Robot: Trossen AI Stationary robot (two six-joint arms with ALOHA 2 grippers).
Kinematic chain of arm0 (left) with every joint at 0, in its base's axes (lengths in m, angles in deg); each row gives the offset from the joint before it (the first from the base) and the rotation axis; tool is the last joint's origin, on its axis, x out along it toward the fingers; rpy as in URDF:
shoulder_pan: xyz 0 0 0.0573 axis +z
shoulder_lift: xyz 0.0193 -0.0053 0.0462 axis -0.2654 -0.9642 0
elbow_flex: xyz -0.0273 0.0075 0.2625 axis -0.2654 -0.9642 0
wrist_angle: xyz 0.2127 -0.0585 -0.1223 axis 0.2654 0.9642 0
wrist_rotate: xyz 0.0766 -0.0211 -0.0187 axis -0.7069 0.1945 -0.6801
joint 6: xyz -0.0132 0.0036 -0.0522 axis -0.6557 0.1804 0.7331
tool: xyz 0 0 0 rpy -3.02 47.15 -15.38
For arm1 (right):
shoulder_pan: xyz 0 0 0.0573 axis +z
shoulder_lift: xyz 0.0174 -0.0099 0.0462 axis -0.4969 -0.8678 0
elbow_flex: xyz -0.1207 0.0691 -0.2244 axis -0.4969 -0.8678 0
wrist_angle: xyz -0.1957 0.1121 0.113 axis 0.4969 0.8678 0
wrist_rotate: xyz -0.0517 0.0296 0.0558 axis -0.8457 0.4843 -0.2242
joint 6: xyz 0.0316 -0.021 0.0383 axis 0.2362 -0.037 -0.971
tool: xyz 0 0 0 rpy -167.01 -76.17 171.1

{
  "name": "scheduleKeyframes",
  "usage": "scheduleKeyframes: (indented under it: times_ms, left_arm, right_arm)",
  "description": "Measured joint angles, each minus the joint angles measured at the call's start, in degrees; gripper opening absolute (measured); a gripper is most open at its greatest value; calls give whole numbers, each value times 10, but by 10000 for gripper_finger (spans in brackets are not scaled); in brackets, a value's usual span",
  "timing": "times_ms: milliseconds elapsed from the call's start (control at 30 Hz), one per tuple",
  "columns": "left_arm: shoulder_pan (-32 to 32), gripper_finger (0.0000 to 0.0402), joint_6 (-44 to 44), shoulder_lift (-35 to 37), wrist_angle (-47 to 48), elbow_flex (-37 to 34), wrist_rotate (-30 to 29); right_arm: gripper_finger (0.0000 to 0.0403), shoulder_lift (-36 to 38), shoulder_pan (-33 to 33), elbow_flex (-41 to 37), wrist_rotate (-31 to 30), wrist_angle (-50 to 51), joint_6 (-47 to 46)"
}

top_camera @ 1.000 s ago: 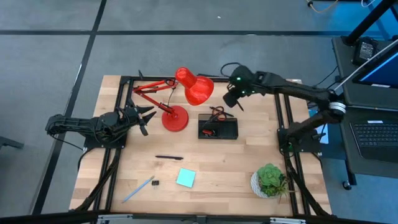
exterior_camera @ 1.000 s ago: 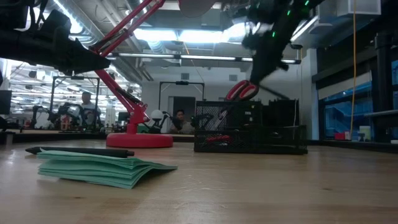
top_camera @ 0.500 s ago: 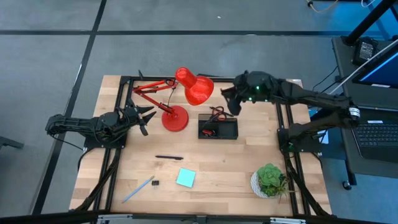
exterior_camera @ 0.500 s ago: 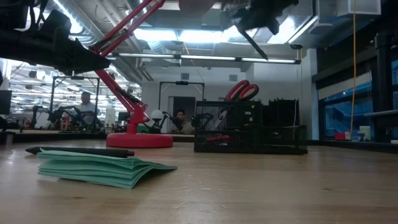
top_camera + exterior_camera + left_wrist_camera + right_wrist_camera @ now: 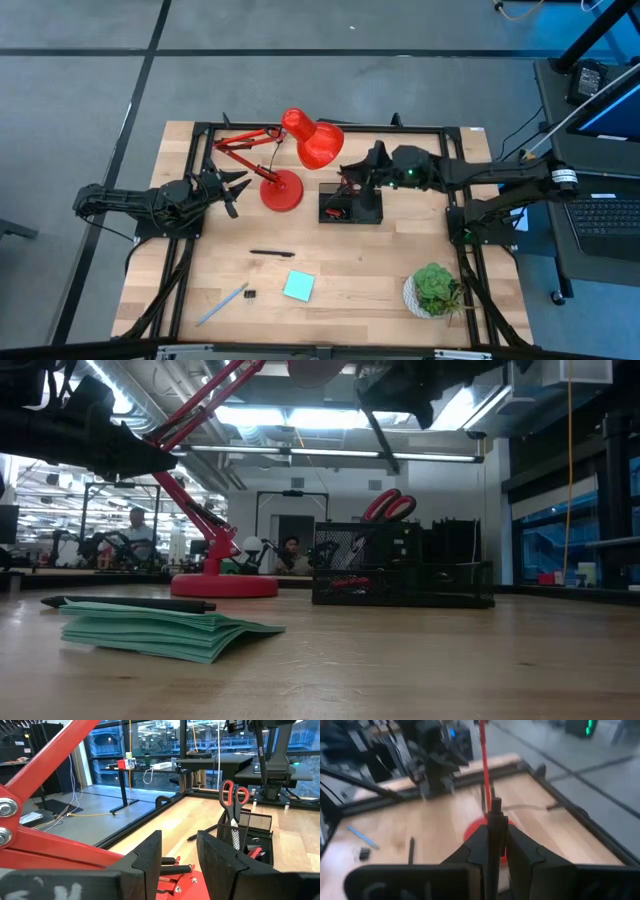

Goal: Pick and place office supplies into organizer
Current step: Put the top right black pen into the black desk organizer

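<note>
A thin black pen [image 5: 492,840] is clamped in the right gripper [image 5: 372,168] above the organizer [image 5: 351,205], where scissors [image 5: 388,506] stand; the left gripper [image 5: 228,186] is parked beside the lamp [image 5: 296,150], jaws apart and empty.

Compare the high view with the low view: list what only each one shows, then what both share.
Only the high view: the light-blue pen, the tiny black clip, and the green potted plant.

Only the low view: the room behind, with people at distant desks.

Both: the red desk lamp, the left gripper waiting beside it, the black mesh organizer holding red-handled scissors, the teal sticky-note pad, and the right gripper holding a thin black pen above the organizer.
</note>
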Motion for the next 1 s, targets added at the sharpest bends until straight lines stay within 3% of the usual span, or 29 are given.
scheduleKeyframes:
  times_ms: [267,1000]
  left_arm:
    - [0,118,0,0,0,0,0]
    - [0,118,0,0,0,0,0]
  right_arm:
    - [54,0,0,-102,1,-183,57]
    - [54,-95,0,-133,2,-267,130]
